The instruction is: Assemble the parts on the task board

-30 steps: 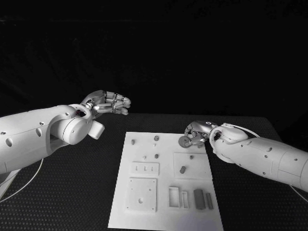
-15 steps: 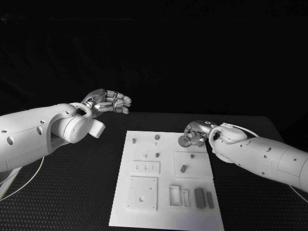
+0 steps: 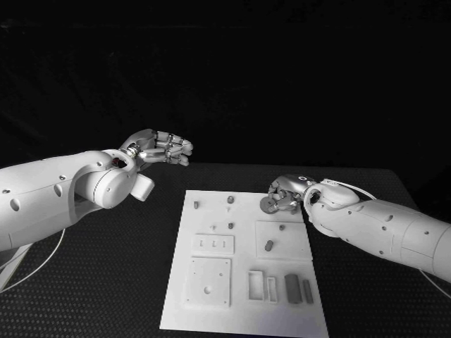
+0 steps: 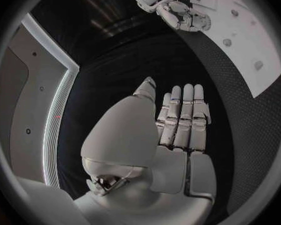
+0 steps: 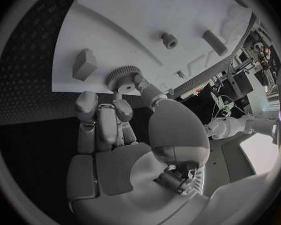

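The white task board (image 3: 241,310) lies in the middle of the black table. My right hand (image 3: 287,193) is over the board's far right corner and pinches a round toothed gear (image 3: 270,205) between thumb and finger; the gear (image 5: 122,77) rests on the board (image 5: 134,15). Small grey parts sit on the board: pegs (image 3: 230,201), an oblong piece (image 3: 268,246) and dark bars (image 3: 292,289). My left hand (image 3: 161,148) is raised off the board's far left side, its fingers (image 4: 183,120) straight and holding nothing.
A block (image 5: 84,64), a small peg (image 5: 169,40) and an oblong part (image 5: 214,41) lie on the board near the gear. Recessed plates (image 3: 208,282) occupy the board's near half. Black table (image 3: 103,282) surrounds the board.
My right hand has edged slightly to the left with the gear still pinched. The left hand has barely moved.
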Controlling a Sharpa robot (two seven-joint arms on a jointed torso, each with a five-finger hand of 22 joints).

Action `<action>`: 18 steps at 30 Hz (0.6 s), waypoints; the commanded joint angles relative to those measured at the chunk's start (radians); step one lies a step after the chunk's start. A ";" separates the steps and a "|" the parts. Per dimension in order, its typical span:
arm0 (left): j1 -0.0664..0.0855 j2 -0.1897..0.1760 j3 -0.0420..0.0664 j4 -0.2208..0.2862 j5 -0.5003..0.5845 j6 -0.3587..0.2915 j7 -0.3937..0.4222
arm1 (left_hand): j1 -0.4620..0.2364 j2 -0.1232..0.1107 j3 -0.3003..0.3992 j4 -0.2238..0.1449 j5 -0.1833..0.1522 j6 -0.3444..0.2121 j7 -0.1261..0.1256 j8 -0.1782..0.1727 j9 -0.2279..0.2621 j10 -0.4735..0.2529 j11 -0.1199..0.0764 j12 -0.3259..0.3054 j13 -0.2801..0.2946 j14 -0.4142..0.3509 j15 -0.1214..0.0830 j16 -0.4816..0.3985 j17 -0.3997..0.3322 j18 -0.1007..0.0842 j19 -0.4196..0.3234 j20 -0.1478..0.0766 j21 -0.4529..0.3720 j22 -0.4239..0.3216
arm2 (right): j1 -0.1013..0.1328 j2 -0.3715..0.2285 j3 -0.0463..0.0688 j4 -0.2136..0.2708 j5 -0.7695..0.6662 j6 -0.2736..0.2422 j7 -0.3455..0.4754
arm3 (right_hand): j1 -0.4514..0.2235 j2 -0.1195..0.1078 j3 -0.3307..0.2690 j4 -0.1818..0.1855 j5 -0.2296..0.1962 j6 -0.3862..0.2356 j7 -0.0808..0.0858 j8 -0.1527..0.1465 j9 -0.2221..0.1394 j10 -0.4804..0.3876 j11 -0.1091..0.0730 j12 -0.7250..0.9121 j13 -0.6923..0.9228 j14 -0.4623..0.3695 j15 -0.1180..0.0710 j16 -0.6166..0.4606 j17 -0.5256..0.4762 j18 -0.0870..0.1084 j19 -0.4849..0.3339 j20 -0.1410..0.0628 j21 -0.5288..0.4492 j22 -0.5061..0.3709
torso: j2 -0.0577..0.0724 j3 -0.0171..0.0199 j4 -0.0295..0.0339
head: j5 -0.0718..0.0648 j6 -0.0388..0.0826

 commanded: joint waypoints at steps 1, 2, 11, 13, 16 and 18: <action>0.001 -0.001 0.000 0.005 -0.007 0.014 0.010 | -0.008 -0.001 0.005 0.001 -0.007 -0.005 0.017 -0.004 0.001 -0.005 0.001 -0.006 0.001 0.009 0.001 -0.005 0.002 0.017 0.009 -0.001 -0.006 -0.001 | -0.017 0.006 -0.007 -0.004 -0.035 0.021 -0.026 | -0.002 -0.006 -0.003 0.000 0.005 0.000 -0.002 -0.005 -0.003 0.000 -0.007 -0.007 -0.002 0.001 -0.005 0.004 -0.001 0.123 -0.003 -0.004 0.005 0.016 | 0.001 0.0005 -0.0002 | 0.004 -0.003; 0.001 -0.001 0.000 0.006 -0.008 0.013 0.010 | -0.008 -0.001 0.005 0.001 -0.007 -0.005 0.017 -0.004 0.001 -0.005 0.001 -0.006 0.001 0.009 0.001 -0.005 0.002 0.017 0.009 -0.001 -0.006 -0.001 | -0.018 0.007 -0.007 -0.005 -0.036 0.020 -0.027 | -0.002 -0.007 -0.003 0.000 0.005 -0.001 -0.001 -0.005 -0.003 0.000 -0.007 -0.007 -0.002 0.001 -0.005 0.004 -0.001 0.123 -0.003 -0.004 0.005 0.016 | 0.000 0.0003 -0.0005 | 0.004 -0.004; 0.001 -0.004 0.000 0.009 -0.008 0.012 0.010 | -0.008 -0.001 0.006 0.001 -0.007 -0.005 0.017 -0.004 0.001 -0.005 0.001 -0.007 0.001 0.009 0.001 -0.006 0.003 0.017 0.009 -0.001 -0.006 -0.001 | -0.028 0.013 -0.009 -0.009 -0.059 0.021 -0.035 | 0.003 -0.020 -0.006 0.000 0.006 -0.013 0.002 -0.013 -0.006 -0.004 -0.005 -0.013 -0.008 -0.001 -0.002 0.003 -0.005 0.123 -0.004 -0.005 0.004 0.015 | -0.001 -0.0001 -0.0014 | 0.006 -0.011; 0.001 -0.003 0.000 0.009 -0.008 0.012 0.010 | -0.008 -0.001 0.006 0.001 -0.007 -0.005 0.017 -0.004 0.002 -0.005 0.001 -0.007 0.001 0.009 0.001 -0.006 0.003 0.017 0.009 -0.001 -0.007 -0.001 | -0.030 0.014 -0.009 -0.009 -0.065 0.021 -0.037 | 0.006 -0.021 -0.006 0.000 0.006 -0.013 0.002 -0.013 -0.006 -0.004 -0.004 -0.014 -0.008 -0.001 -0.002 0.003 -0.006 0.123 -0.004 -0.005 0.004 0.015 | -0.001 0.0003 -0.0007 | 0.007 -0.011; 0.001 -0.004 0.000 0.009 -0.008 0.010 0.010 | -0.008 -0.001 0.006 0.000 -0.007 -0.005 0.017 -0.004 0.002 -0.005 0.001 -0.007 0.002 0.010 0.001 -0.006 0.003 0.017 0.009 -0.002 -0.007 -0.001 | -0.037 0.015 -0.009 -0.008 -0.081 0.025 -0.039 | 0.013 -0.023 -0.005 -0.001 0.006 -0.011 0.002 -0.013 -0.005 -0.005 -0.004 -0.015 -0.008 -0.002 -0.002 0.002 -0.007 0.123 -0.005 -0.005 0.004 0.015 | -0.001 0.0010 -0.0015 | 0.012 -0.012; 0.001 -0.004 0.000 0.010 -0.008 0.008 0.011 | -0.008 -0.001 0.006 0.000 -0.007 -0.005 0.017 -0.004 0.002 -0.005 0.001 -0.007 0.002 0.010 0.001 -0.006 0.003 0.017 0.009 -0.002 -0.007 -0.001 | -0.039 0.016 -0.010 -0.006 -0.085 0.022 -0.039 | 0.028 -0.021 0.002 -0.002 0.006 -0.004 0.000 -0.009 -0.004 -0.003 -0.006 -0.013 -0.006 -0.002 -0.003 0.003 -0.007 0.123 -0.005 -0.006 0.003 0.015 | -0.001 0.0008 -0.0016 | 0.013 -0.011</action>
